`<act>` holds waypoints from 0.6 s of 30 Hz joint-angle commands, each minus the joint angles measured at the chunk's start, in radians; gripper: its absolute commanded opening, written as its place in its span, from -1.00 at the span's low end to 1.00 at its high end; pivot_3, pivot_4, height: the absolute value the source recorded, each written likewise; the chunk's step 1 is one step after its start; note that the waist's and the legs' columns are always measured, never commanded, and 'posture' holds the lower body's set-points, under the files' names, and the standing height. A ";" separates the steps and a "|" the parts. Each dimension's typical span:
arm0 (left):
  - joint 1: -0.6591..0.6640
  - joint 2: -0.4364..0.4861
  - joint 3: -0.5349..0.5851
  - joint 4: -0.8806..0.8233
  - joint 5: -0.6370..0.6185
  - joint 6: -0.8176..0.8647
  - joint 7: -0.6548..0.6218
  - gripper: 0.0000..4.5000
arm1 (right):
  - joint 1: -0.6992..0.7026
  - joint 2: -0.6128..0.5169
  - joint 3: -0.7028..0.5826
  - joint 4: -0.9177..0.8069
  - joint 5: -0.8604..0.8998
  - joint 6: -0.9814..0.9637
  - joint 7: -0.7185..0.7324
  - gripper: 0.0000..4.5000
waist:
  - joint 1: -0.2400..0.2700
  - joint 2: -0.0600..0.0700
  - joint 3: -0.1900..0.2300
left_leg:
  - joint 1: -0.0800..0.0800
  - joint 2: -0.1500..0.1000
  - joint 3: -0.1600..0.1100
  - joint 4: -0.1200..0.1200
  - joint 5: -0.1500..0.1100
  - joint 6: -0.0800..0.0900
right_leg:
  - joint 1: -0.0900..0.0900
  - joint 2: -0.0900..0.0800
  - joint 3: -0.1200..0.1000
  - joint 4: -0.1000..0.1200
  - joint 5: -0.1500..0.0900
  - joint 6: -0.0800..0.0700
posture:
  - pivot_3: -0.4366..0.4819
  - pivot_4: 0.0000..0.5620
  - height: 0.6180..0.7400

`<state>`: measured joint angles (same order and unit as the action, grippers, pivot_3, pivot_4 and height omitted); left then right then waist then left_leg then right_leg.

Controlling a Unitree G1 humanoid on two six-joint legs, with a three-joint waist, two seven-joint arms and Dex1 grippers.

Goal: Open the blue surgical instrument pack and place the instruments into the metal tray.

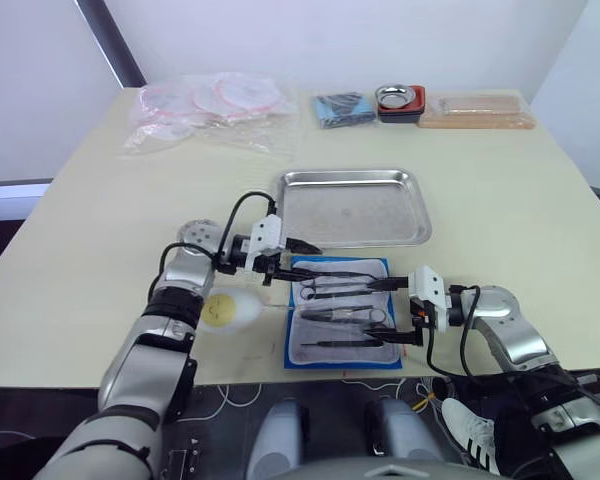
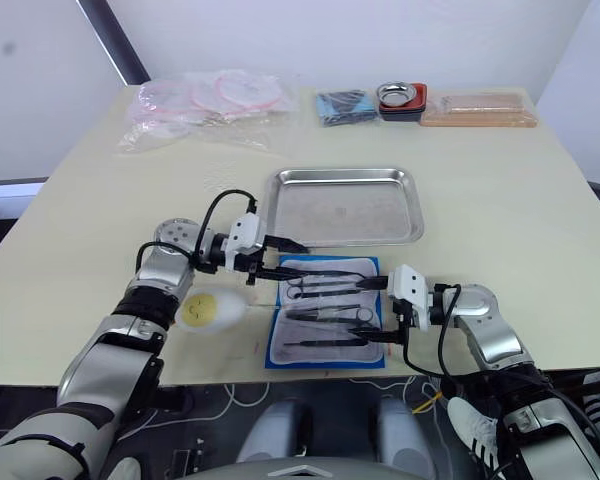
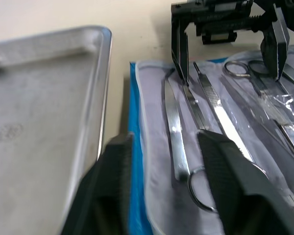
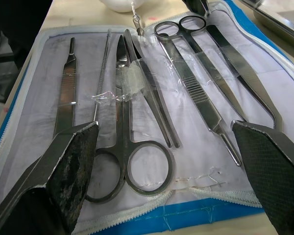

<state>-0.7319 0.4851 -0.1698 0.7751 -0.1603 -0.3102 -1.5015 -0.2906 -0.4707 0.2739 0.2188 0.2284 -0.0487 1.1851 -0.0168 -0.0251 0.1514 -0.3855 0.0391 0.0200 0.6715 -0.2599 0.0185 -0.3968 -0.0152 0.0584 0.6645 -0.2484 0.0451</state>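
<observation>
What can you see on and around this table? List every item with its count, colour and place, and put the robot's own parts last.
blue surgical instrument pack: one, bright blue with pale grey lining, lying open at the near edge.
instruments: several, silvery, lying in the open pack.
metal tray: one, shiny steel, just beyond the pack.
round yellow-and-white object: one, left of the pack.
plastic bags: a heap, clear with pink rings, far left.
dark-blue bundle: one, far edge.
steel bowl: one, red base, beside the bundle.
tan packet: one, far right.
left pincer: black, open, at the pack's far-left corner.
right pincer: black, open, at the pack's right edge.
</observation>
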 commanded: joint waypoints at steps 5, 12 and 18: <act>-0.031 -0.010 0.020 -0.007 -0.018 0.054 -0.021 -0.31 | 0.033 -0.005 0.026 0.077 -0.074 0.015 -0.043 1.00 | -0.002 0.000 0.000 | 0.000 0.000 0.000 0.000 0.000 0.000 | 0.000 0.000 0.000 0.000 0.000 0.000 | -0.05 -0.47 1.00; -0.034 -0.021 0.001 -0.012 0.018 0.020 -0.019 -0.31 | 0.028 0.001 0.028 0.084 -0.074 0.006 -0.048 1.00 | -0.003 0.000 0.000 | 0.000 0.000 0.000 0.000 0.000 0.000 | 0.000 0.000 0.000 0.000 0.000 0.000 | -0.05 -0.47 1.00; -0.045 -0.021 -0.044 0.025 0.095 0.046 0.021 -0.31 | 0.028 0.003 0.028 0.096 -0.080 -0.010 -0.053 1.00 | -0.004 0.000 0.000 | 0.001 0.000 0.000 0.000 0.000 0.000 | 0.000 0.000 0.000 0.000 0.000 0.000 | -0.05 -0.47 1.00</act>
<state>-0.7631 0.4593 -0.2047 0.7986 -0.0862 -0.2550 -1.4788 -0.2920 -0.4571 0.2745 0.2371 0.2284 -0.0774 1.1694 -0.0205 -0.0251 0.1513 -0.3850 0.0392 0.0199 0.6712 -0.2599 0.0185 -0.3968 -0.0150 0.0586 0.6645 -0.2486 0.0453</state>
